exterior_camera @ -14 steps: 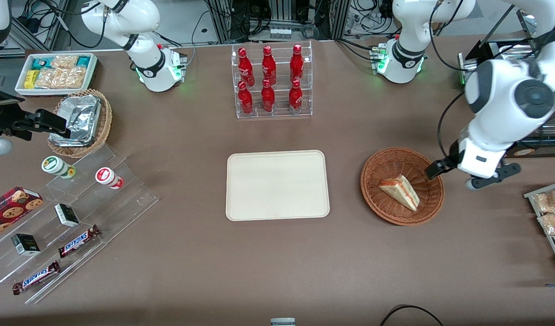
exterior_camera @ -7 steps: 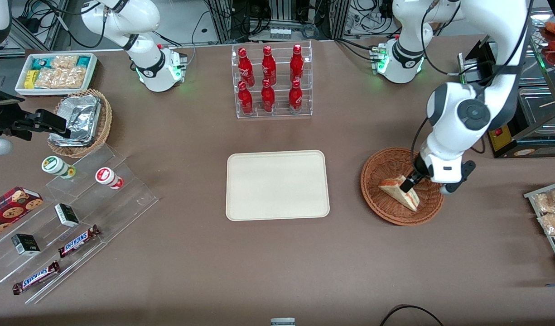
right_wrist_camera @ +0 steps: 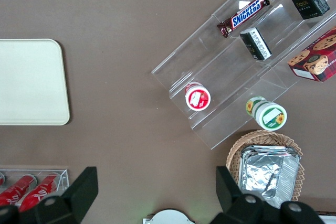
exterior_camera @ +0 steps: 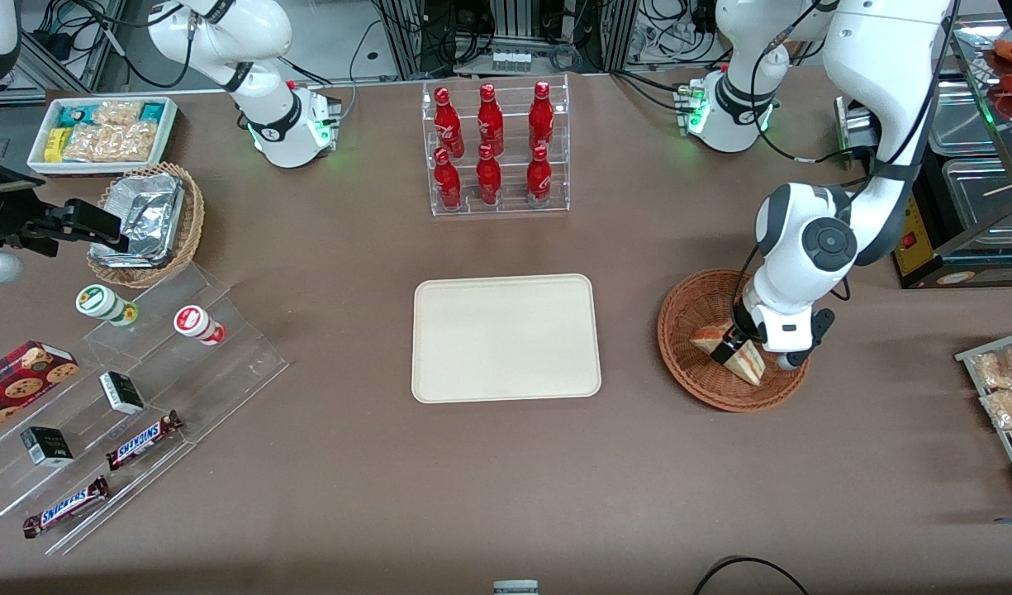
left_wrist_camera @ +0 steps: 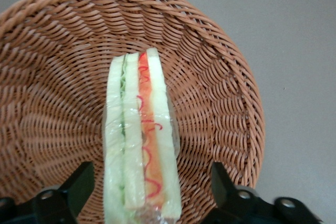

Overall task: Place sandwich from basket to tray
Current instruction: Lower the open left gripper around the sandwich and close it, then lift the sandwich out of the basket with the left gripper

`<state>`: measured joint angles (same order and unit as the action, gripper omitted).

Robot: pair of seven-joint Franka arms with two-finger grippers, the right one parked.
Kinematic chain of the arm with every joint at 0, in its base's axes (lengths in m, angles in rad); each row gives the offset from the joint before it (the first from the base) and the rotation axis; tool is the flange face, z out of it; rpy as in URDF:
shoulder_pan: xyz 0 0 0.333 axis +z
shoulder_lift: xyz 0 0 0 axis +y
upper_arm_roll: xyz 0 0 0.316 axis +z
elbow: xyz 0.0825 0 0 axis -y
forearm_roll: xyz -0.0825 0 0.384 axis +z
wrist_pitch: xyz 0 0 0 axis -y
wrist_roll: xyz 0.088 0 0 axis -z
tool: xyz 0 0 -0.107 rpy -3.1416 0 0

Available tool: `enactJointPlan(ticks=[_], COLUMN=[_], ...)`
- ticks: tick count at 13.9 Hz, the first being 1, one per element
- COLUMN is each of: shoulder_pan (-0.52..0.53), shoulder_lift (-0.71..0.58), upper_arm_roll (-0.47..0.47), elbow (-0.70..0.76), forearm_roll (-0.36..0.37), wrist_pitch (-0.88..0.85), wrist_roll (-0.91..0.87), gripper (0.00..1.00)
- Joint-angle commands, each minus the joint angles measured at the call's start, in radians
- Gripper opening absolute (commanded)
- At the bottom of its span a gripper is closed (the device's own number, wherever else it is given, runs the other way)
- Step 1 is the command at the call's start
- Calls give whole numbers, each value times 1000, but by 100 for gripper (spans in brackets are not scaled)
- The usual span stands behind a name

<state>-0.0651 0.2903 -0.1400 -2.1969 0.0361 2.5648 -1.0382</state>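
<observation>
The sandwich (exterior_camera: 750, 364), a wrapped white-bread wedge with red-orange filling, lies in the round reddish-brown wicker basket (exterior_camera: 687, 307) toward the working arm's end of the table. My left gripper (exterior_camera: 732, 347) is still above the basket, open, with one finger on each side of the sandwich. In the left wrist view the sandwich (left_wrist_camera: 140, 135) stands on edge between the two black fingers (left_wrist_camera: 80, 184), with a gap to each, on the basket's weave (left_wrist_camera: 52, 82). The cream tray (exterior_camera: 506, 337) lies bare in the middle of the table, beside the basket.
A clear rack of red bottles (exterior_camera: 493, 149) stands farther from the front camera than the tray. A rack of snack packets (exterior_camera: 1005, 388) and metal pans (exterior_camera: 976, 194) are at the working arm's end. Acrylic steps with snacks (exterior_camera: 125, 397), a foil basket (exterior_camera: 150, 219) and a white bin (exterior_camera: 101, 132) are at the parked arm's end.
My left gripper has moved from outside the basket's rim in over the basket and come down with its open fingers above the sandwich. The sandwich has not moved.
</observation>
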Motion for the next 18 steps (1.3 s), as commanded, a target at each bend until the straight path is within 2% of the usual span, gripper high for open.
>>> enactJointPlan(ticks=[1, 3, 5, 8, 12, 18], shoulder_pan=[4, 2, 2, -18, -149, -386], shoulder_lift=[21, 24, -8, -75, -56, 56], upper_arm_roll=[-6, -4, -3, -7, -10, -10], elbow=[11, 13, 26, 152, 443, 614], forearm_roll=[27, 74, 82, 84, 79, 73], wrist_pitch=[34, 31, -4, -257, -590, -603], wrist_roll=[-22, -17, -20, -20, -16, -22], gripper=[1, 0, 0, 0, 0, 0])
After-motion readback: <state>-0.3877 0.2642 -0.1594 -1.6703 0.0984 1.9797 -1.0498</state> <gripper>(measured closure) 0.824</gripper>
